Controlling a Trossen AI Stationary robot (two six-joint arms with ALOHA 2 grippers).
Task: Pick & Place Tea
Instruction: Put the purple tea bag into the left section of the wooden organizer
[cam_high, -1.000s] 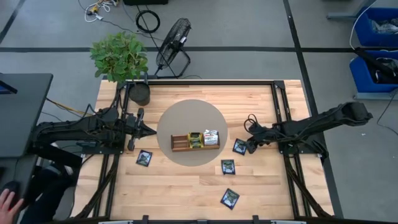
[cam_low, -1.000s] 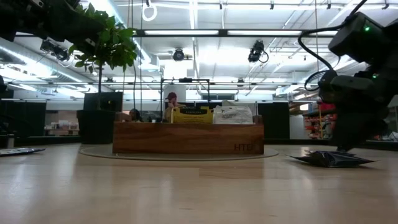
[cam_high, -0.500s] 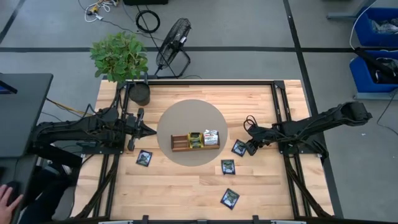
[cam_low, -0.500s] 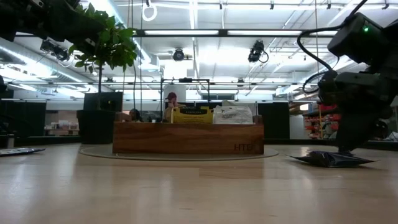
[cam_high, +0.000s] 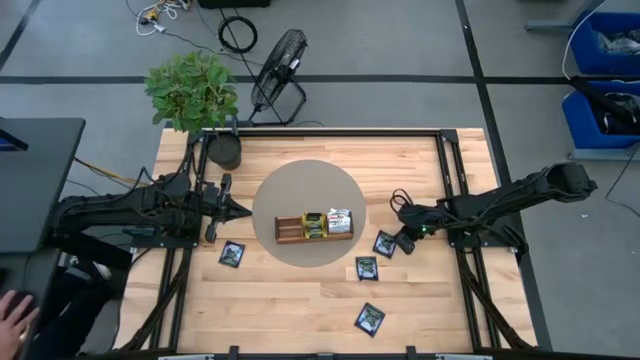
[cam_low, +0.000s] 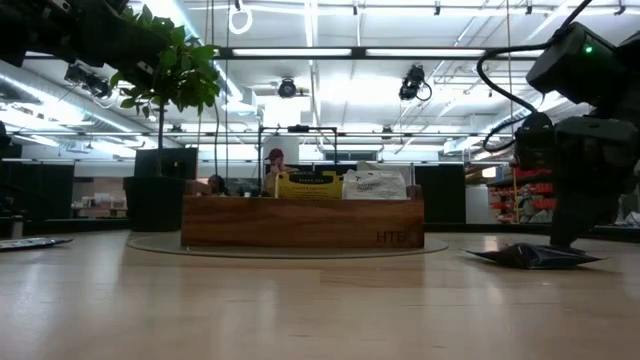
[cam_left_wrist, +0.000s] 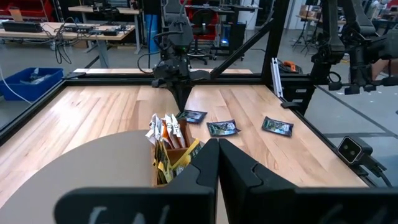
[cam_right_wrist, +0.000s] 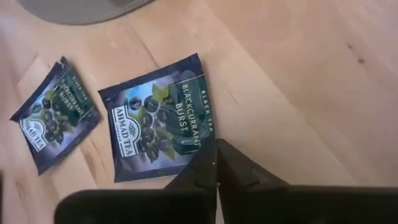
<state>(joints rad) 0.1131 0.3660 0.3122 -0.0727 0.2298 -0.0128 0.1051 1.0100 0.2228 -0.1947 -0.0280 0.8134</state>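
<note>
Left pincer (cam_high: 243, 211): fingers together, empty, over the desk's (cam_high: 300, 310) left side. Wooden tray (cam_high: 314, 227): desk centre, holding sachets; the low and left wrist views show them upright. Black tea sachet (cam_high: 384, 243): right of tray; right pincer (cam_high: 402, 243) closed on its edge, clearest in the right wrist view.

Wooden table (cam_high: 300, 300); grey round mat (cam_high: 300, 185); four dark sachets (cam_high: 369, 318); potted plant (cam_high: 195, 95).

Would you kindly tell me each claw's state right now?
Left claw: closed, holding nothing.
Right claw: closed on the edge of a dark tea sachet.
</note>
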